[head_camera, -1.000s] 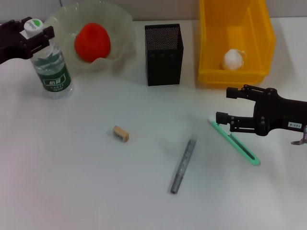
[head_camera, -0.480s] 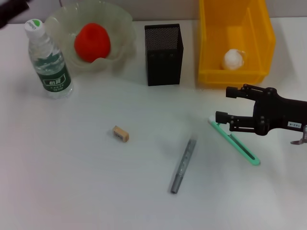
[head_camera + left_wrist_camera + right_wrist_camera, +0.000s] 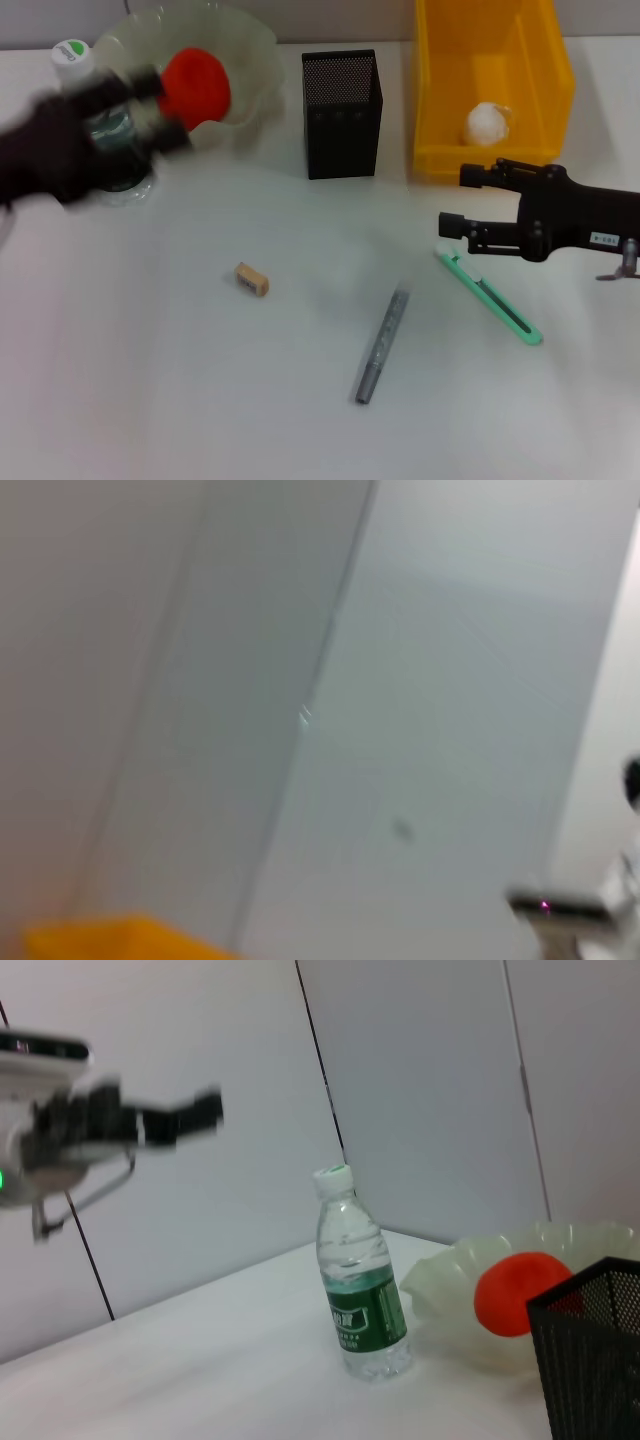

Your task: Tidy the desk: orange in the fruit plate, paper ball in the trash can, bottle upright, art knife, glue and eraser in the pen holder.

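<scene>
The orange [image 3: 195, 85] lies in the fruit plate [image 3: 250, 40]. The paper ball [image 3: 487, 123] rests inside the trash can [image 3: 545, 95]. The bottle [image 3: 362, 1300] stands upright beside the plate, and only its cap [image 3: 70, 50] shows clearly past my left arm. My left gripper [image 3: 158, 108] is open and blurred with motion, passing in front of the bottle. On the table lie the eraser [image 3: 252, 280], the grey glue stick [image 3: 382, 345] and the green art knife [image 3: 490, 300]. My right gripper [image 3: 455, 200] hovers open just beyond the knife's upper end. The pen holder [image 3: 341, 113] stands between plate and can.
The white table [image 3: 150, 380] has open room along its front and left. The trash can's front wall stands close behind my right gripper. A grey partition wall [image 3: 420, 1080] runs behind the table.
My left gripper let go of the bottle's cap, swung almost out of view, and now sweeps back in front of the bottle. My right gripper has shifted slightly up and left of the knife.
</scene>
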### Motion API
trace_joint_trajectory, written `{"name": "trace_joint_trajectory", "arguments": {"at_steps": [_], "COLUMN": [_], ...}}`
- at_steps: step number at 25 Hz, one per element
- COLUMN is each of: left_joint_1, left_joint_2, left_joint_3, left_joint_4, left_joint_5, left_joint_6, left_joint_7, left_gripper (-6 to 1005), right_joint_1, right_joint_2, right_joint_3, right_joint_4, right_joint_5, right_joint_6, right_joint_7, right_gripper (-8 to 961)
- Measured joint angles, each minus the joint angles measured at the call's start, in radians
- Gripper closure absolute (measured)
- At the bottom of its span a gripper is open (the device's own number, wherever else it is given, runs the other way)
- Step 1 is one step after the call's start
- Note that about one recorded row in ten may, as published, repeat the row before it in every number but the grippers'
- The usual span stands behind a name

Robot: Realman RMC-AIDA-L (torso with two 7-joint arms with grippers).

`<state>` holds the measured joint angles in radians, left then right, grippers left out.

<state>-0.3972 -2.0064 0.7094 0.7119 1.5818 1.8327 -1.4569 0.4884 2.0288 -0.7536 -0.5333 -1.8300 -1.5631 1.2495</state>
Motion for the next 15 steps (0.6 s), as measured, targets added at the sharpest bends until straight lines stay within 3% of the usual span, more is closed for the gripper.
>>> {"name": "trace_joint_trajectory", "arguments": {"at_steps": [8, 15], "left_joint_1": [-0.014, -0.013], "left_joint_2": [-0.033, -0.052], "left_joint_3": [0.047, 0.047], "left_joint_4": [-0.184, -0.218], "left_joint_5": [0.141, 0.195], "left_joint_6": [-0.097, -0.172], "left_joint_7": [0.263, 0.328], "left_gripper": [192, 193], "right_joint_1": [0.026, 0.038], "right_joint_2": [0.000, -0.005], "right_joint_3": [0.000, -0.009], "right_joint_4": [-0.004, -0.009], "right_joint_5": [0.000, -0.001], "right_joint_6": [-0.004, -0.006], "right_joint_7": [0.047, 0.079], "right_gripper": [125, 125]}}
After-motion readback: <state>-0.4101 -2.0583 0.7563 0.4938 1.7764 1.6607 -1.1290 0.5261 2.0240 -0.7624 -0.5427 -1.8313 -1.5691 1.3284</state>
